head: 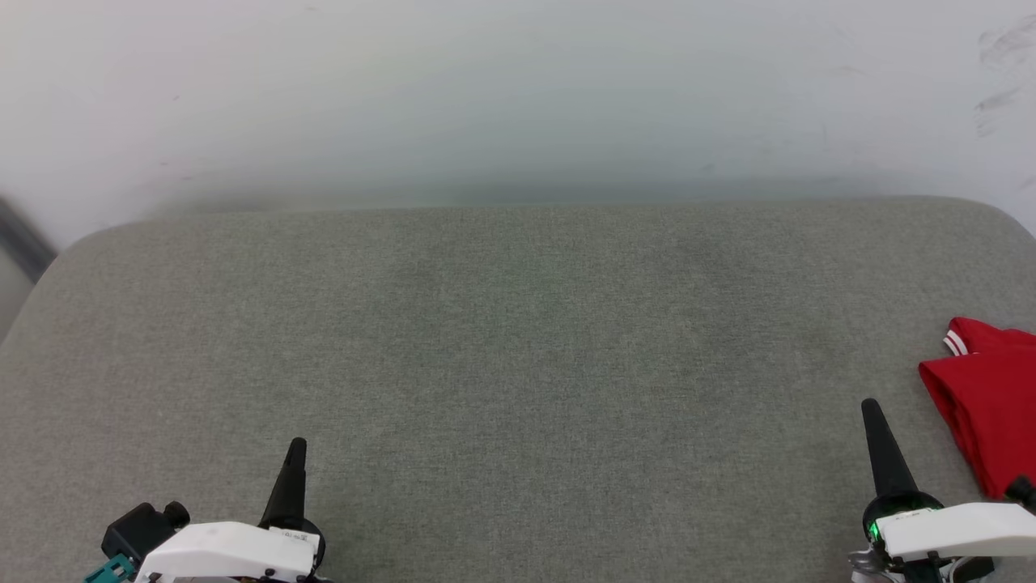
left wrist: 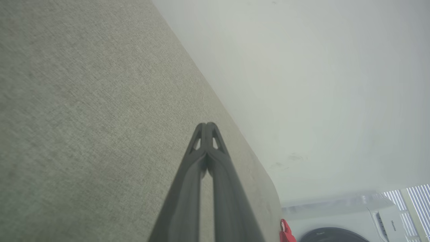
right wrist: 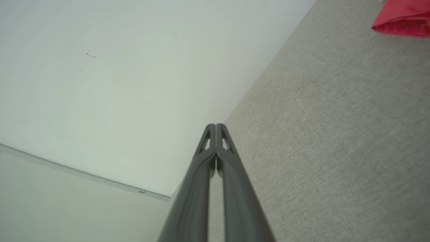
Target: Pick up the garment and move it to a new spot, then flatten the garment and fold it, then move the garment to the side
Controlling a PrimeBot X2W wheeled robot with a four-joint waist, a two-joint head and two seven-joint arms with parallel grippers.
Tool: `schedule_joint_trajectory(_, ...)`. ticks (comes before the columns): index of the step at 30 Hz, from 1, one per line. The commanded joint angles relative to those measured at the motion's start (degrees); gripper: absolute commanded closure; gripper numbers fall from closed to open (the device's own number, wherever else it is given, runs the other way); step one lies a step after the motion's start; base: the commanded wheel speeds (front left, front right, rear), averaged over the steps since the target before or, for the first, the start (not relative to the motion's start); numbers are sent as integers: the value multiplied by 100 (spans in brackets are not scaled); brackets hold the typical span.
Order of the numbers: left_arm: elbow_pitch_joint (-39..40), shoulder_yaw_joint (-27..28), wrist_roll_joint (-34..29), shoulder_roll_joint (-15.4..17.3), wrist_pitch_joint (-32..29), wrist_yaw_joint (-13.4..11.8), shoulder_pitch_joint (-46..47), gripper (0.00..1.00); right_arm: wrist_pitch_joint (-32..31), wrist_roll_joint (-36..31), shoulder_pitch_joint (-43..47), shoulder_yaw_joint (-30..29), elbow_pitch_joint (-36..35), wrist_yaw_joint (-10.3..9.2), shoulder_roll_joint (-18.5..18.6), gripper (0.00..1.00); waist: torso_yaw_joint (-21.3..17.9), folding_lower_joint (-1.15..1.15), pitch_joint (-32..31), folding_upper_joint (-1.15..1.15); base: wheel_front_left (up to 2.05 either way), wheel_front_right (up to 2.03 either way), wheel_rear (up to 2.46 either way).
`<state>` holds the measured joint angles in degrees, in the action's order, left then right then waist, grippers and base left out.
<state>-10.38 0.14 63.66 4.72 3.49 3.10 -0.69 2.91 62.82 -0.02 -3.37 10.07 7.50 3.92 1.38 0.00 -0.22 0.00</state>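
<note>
**Left end effector (left wrist: 206, 126) and right end effector (right wrist: 215, 126) idle over the bench (head: 518, 364); garment (head: 991, 405) off to the right.**

Nearest: both end effectors with fingers pressed together, holding nothing. Just beyond and right of the right end effector: garment, red, folded, at the bench edge; probably light, limp, not slippery; best pinched along a folded edge. No print readable. Farthest, beyond the left end effector: white appliance (left wrist: 336, 218), lettering apparently "Hisense".

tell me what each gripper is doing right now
Left gripper: closed, fingertips together, holding nothing.
Right gripper: closed, fingertips together, holding nothing.
</note>
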Motion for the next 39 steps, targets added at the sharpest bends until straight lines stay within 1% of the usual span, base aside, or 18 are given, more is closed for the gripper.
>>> schedule_joint_trajectory(1,20,31,194,20,-45,53,139,100,-60,203,-137,-23,-7,0,49,100,-4,0,1,0,0,0,0)
schedule_joint_trajectory(20,-122,165,1263,14,-332,209,358,100,-350,1275,-319,-72,141,-1,41,100,-46,0,13,0,0,0,0)
schedule_joint_trajectory(39,-236,295,2121,-5,-575,319,522,100,-582,2132,-491,-122,258,-1,24,100,-85,0,25,0,0,0,0)
